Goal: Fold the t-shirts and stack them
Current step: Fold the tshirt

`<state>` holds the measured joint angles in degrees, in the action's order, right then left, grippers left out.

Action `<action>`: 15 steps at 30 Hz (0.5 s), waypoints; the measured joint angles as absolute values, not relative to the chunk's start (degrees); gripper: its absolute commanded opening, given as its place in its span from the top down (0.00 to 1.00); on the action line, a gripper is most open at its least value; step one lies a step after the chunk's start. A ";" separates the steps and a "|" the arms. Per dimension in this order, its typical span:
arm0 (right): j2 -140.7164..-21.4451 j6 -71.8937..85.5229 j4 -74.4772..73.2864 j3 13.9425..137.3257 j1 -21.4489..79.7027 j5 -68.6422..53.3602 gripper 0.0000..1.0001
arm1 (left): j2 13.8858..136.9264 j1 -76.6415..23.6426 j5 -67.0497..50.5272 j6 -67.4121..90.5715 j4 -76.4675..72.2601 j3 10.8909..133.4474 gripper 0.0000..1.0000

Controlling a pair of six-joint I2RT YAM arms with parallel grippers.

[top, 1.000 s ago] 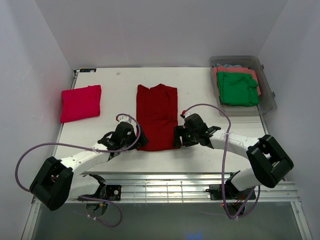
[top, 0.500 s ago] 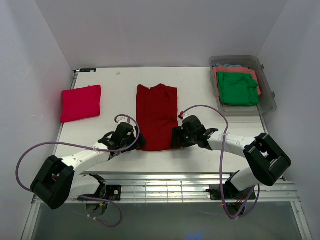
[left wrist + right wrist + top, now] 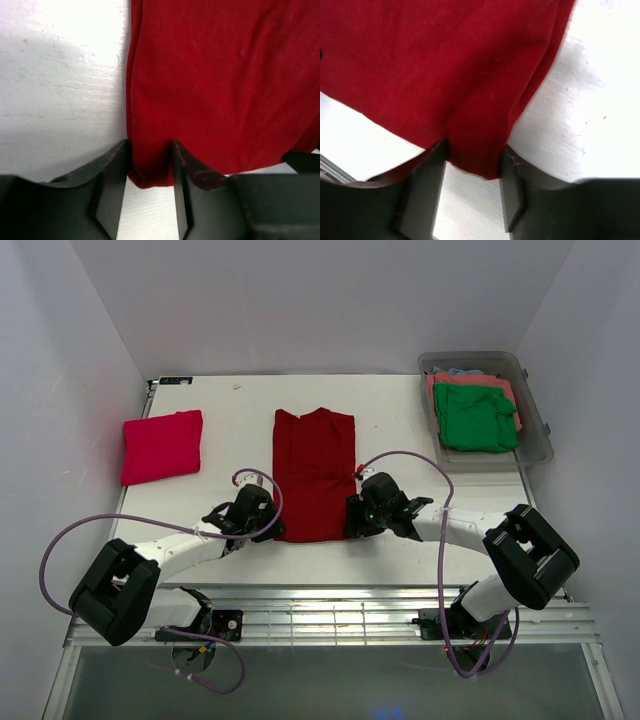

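Overhead view: the dark red t-shirt (image 3: 314,475) lies folded in a long strip on the table (image 3: 230,415), with the left gripper (image 3: 268,524) at its near-left corner and the right gripper (image 3: 356,520) at its near-right corner. A folded pinkish-red t-shirt (image 3: 161,445) lies well to its left. To its far right, a green t-shirt (image 3: 475,418) rests on a coral t-shirt (image 3: 507,390) in a clear tub (image 3: 541,436). Only the wrist views show the jaws — each pair is partly open and straddles its corner, with cloth filling the gap. Whether the cloth is pinched cannot be told.
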<state>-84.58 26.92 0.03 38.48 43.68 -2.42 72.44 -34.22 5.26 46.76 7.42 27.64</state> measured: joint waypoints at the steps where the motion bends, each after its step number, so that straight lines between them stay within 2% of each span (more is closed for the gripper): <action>1: -84.68 26.59 -0.10 38.48 43.77 -2.26 0.60 | 72.90 -34.22 5.26 46.83 7.33 27.70 0.64; 3: -84.93 27.09 -0.36 38.48 43.92 -1.91 0.69 | 73.71 -34.22 5.19 46.94 7.20 27.79 0.74; 4: -85.03 27.00 -0.40 38.48 44.03 -1.87 0.71 | 74.08 -34.22 5.02 46.94 7.01 27.83 0.83; 5: -85.12 27.00 -0.38 38.48 44.14 -1.87 0.73 | 74.43 -34.22 4.99 47.18 6.87 27.90 1.00; 7: -85.25 26.85 -0.34 38.48 44.53 -1.80 0.92 | 75.00 -34.22 4.62 47.16 6.66 28.29 1.00; 15: -85.36 26.63 -0.54 38.48 48.56 1.30 0.92 | 75.13 -36.49 5.52 47.07 7.55 28.82 1.00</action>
<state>-85.36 26.63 -0.54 38.48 48.56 1.30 75.13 -36.49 5.52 47.07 7.55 28.82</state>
